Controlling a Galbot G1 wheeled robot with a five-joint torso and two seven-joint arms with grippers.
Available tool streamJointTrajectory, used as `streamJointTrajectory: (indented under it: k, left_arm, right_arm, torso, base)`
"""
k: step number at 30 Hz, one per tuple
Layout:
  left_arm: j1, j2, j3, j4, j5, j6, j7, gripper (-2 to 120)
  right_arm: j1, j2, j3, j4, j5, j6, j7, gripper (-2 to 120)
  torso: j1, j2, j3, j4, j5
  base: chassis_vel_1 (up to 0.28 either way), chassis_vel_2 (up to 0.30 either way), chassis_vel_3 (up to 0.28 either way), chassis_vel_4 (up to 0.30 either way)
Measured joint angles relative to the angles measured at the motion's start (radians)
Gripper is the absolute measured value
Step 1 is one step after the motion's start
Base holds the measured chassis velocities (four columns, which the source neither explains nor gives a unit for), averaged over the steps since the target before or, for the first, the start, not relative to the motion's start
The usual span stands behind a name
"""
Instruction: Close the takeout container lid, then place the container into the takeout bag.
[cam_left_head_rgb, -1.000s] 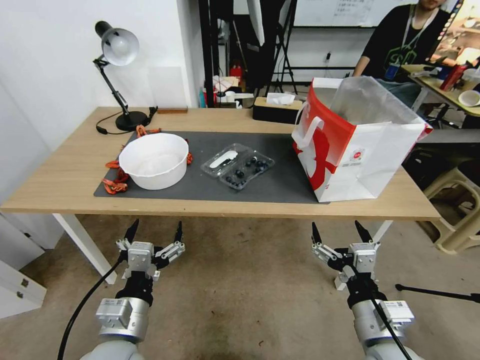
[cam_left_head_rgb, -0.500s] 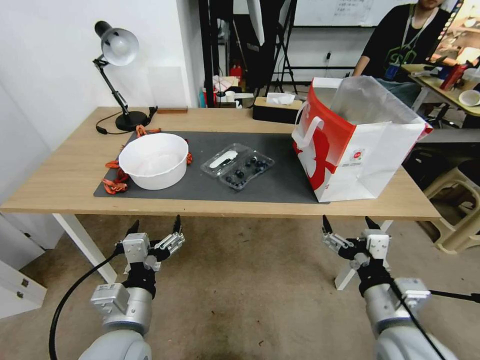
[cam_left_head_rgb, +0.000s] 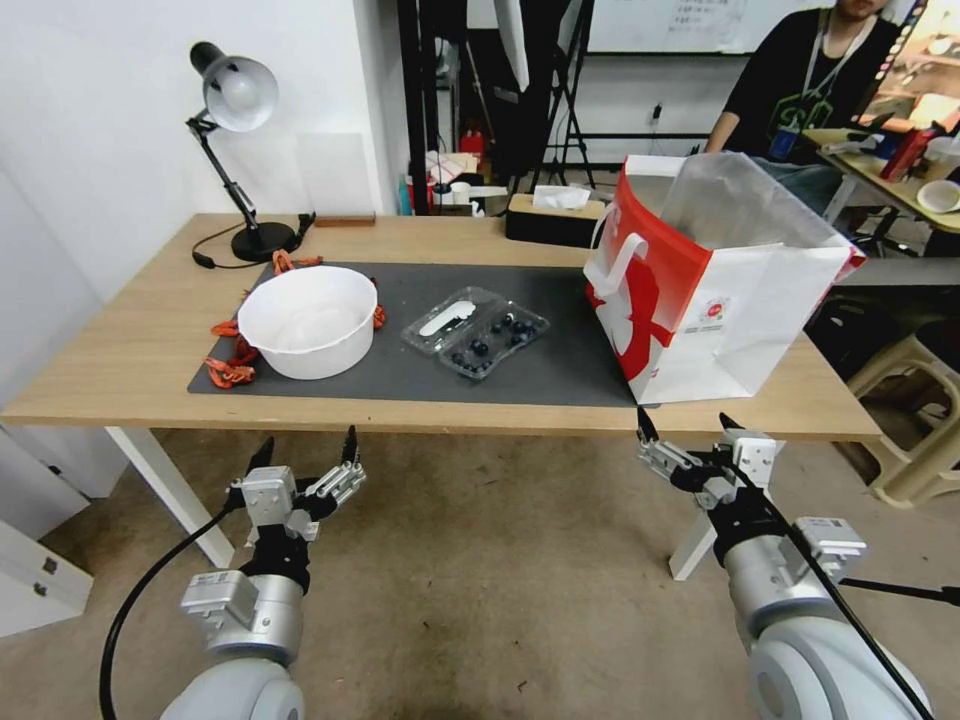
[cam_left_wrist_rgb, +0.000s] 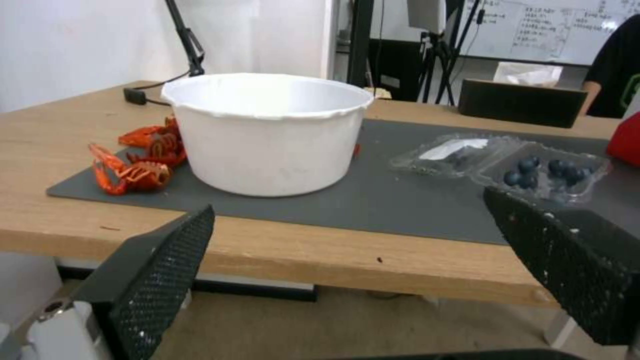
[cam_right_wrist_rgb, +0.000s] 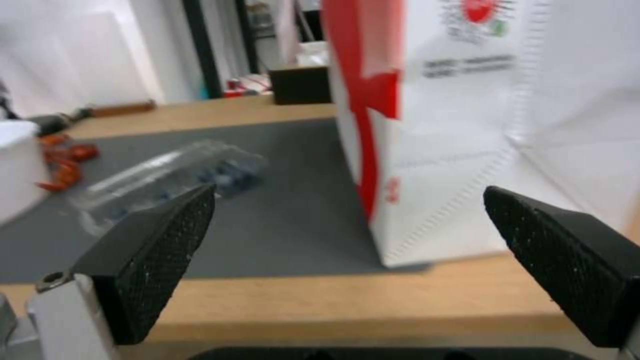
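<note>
The clear takeout container lies open on the grey mat, with dark blueberries in its right half. Its lid is folded flat to the left, white label up. The red-and-white takeout bag stands open at the mat's right end, clear liner sticking out. My left gripper hangs open above table height, short of the front edge, in front of the bowl. My right gripper is open above table height at the front edge, in front of the bag.
A large white bowl sits on the mat's left with red crayfish beside it. A desk lamp and a tissue box stand at the back. The wooden table has its front edge close to both grippers.
Only the right arm has risen toward the table's front edge. The right gripper shifted slightly right, now above table height at the edge in front of the bag. Nothing on the table moved.
</note>
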Motion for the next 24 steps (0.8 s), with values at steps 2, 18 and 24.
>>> streamJointTrajectory:
  k: [2,18,24]
  left_arm:
    - [0.000,0.000,-0.001,0.001,0.000,-0.002,0.000,100]
    - [0.012,-0.007,-0.022,0.006,0.015,-0.039,0.003,100]
    - [0.022,-0.007,-0.032,0.006,0.022,-0.055,0.002,100]
  right_arm:
    - [0.014,-0.011,-0.010,-0.005,0.019,-0.003,0.004,100]
    - [0.382,-0.156,-0.362,-0.236,0.245,-0.065,0.320,100]
    - [0.556,-0.149,-0.514,-0.363,0.280,-0.091,0.456,100]
  torso:
    - [0.000,0.000,0.000,0.0000,-0.0002]
    - [0.000,0.000,0.000,0.0001,-0.0001]
    - [0.000,0.000,0.000,0.0000,-0.0003]
  base:
    - [0.000,0.000,0.000,0.000]
    - [0.000,0.000,0.000,0.000]
    - [0.000,0.000,0.000,0.000]
